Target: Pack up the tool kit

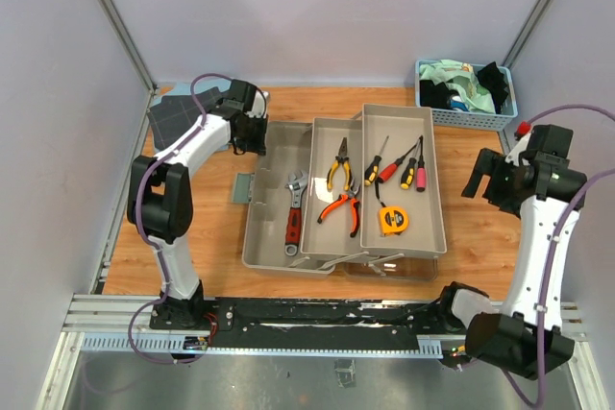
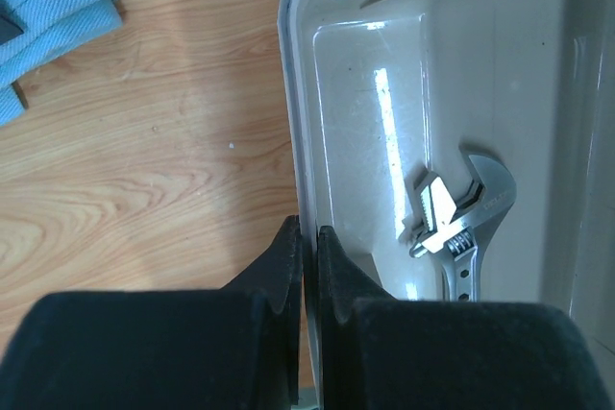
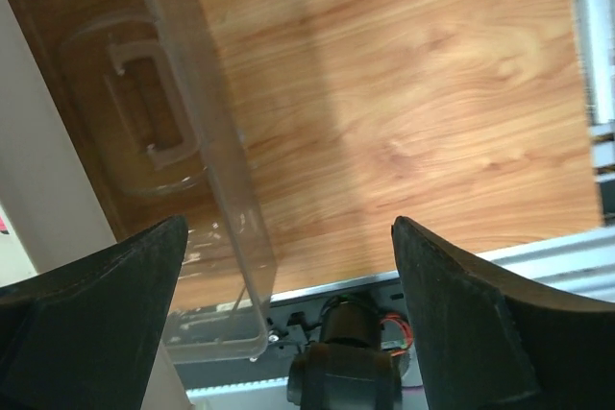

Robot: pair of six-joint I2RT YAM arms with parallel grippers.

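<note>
Bright, even light; glare streaks the toolbox (image 2: 384, 141) floor.

Nothing in these views can be read for certain. The steel head of the adjustable wrench (image 2: 468, 206) lies in the toolbox (image 2: 289, 93), just ahead and to the right of the left gripper (image 2: 307, 249). It carries a short stamped marking along its upper jaw, but the letters are too faint to make out. Well off to that gripper's right, the orange tape measure (image 1: 391, 220) appears too small for any print on its face to be told.
</note>
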